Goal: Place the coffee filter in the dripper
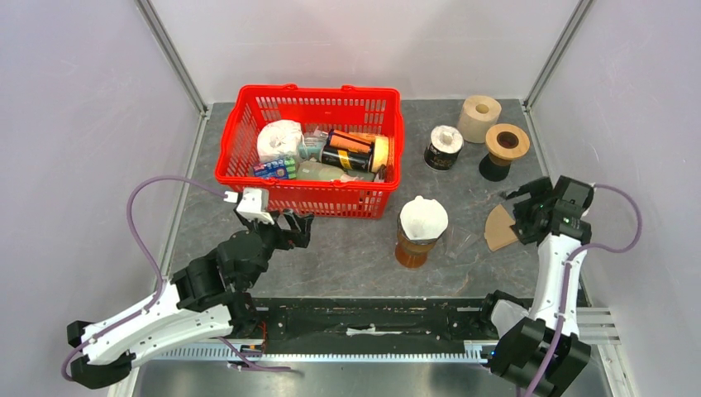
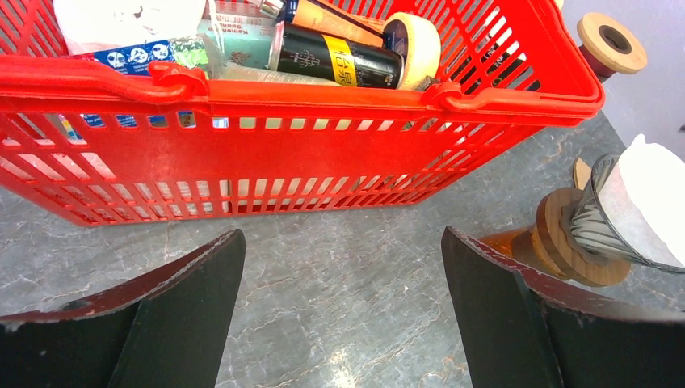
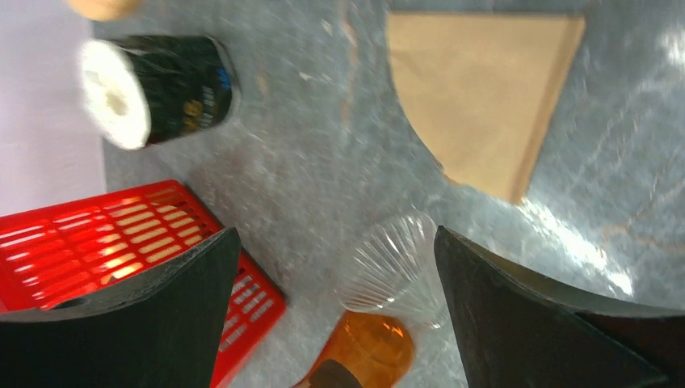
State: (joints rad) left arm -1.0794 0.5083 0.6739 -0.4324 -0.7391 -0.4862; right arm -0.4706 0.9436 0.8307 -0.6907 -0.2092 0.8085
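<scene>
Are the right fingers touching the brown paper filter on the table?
Apart. Right wrist view: bare table shows between the open fingers and the brown filter.

Chinese characters on the black can's (image 2: 339,56) yellow label.

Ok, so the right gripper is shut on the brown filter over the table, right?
Not quite. The right gripper is open and holds nothing; the brown filter lies flat on the table ahead of its fingers. The right wrist view shows it.
</scene>
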